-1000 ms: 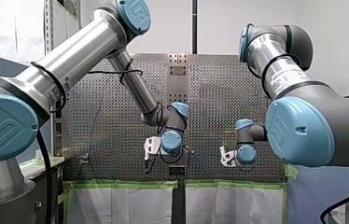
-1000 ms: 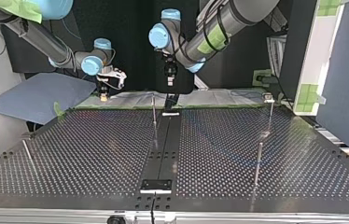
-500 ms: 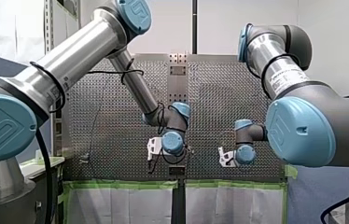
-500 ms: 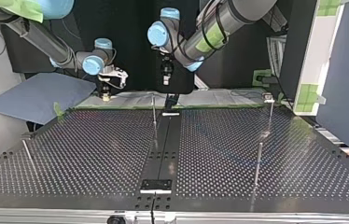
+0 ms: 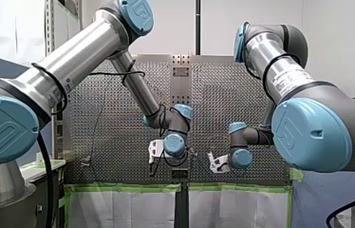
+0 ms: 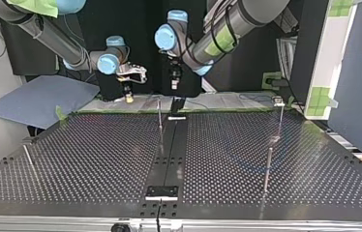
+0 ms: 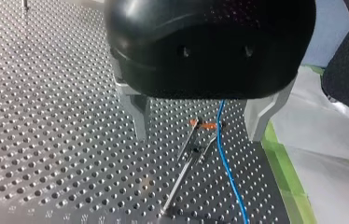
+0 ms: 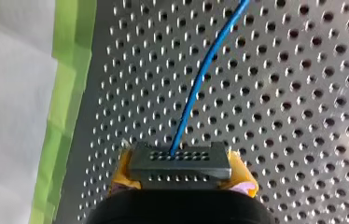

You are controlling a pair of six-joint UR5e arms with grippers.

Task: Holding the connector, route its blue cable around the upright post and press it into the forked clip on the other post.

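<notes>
1. The connector (image 8: 180, 164), a dark grey block with rows of small holes, sat gripped between the yellow pads (image 8: 122, 170) of my right arm's jaws.
2. Its blue cable (image 8: 200, 74) left the connector's face and curved gently ahead over the perforated desk (image 8: 303, 93), close to the green tape (image 8: 67, 93) along the desk's edge.
3. In the left wrist view the cable ran below my left arm's jaws, whose metal fingers (image 7: 140, 112) stood wide apart and held nothing.
4. A thin post (image 7: 179, 170) with orange at its top stood just beside the cable; I could not tell whether they touched.
5. In the top view my right arm (image 6: 43, 34) and my left arm (image 6: 227, 24) hung near each other over the desk's far edge, with an upright post (image 6: 159, 116) below them.
</notes>
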